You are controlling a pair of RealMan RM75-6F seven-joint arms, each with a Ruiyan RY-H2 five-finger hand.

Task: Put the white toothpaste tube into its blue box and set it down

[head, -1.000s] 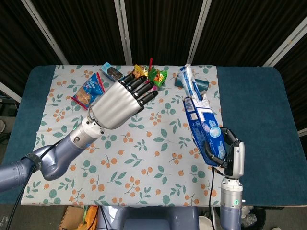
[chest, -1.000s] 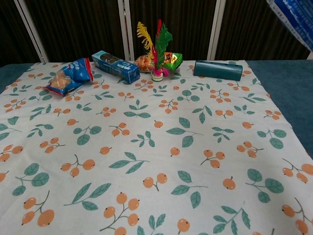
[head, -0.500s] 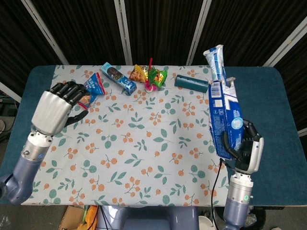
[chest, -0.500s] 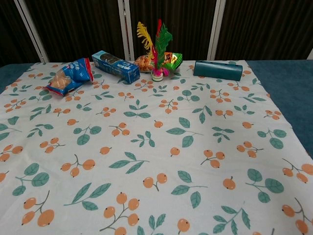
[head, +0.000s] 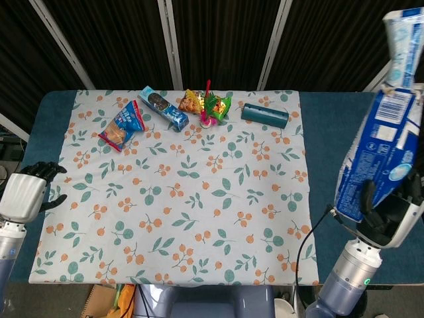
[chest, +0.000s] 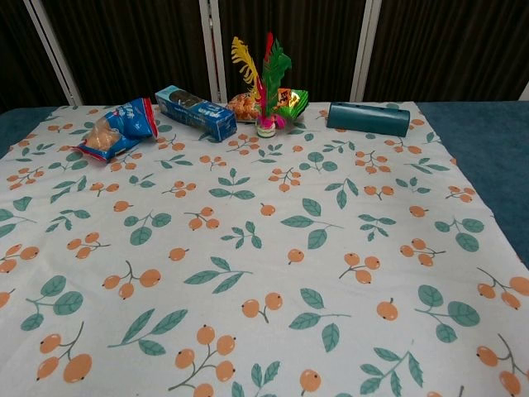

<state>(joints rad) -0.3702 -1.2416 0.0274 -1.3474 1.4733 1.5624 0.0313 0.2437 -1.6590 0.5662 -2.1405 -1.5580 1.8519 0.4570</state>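
Note:
In the head view my right hand (head: 391,215) grips the lower end of the blue toothpaste box (head: 381,159), held upright and high at the far right, off the cloth. The white toothpaste tube (head: 404,36) sticks out of the box's open top. My left hand (head: 26,195) hovers at the far left beside the cloth's edge, fingers mostly open and holding nothing. Neither hand nor the box shows in the chest view.
On the leaf-patterned tablecloth (head: 179,192), along the back edge, lie a blue snack bag (head: 122,124), a blue cookie pack (head: 163,108), colourful wrapped snacks (head: 207,105) and a dark teal case (head: 264,114). The chest view shows the teal case (chest: 368,117) too.
My right hand has carried the box with the tube up and rightward, off the cloth. My left arm has pulled back from the table's middle to the far left, fingers mostly open.

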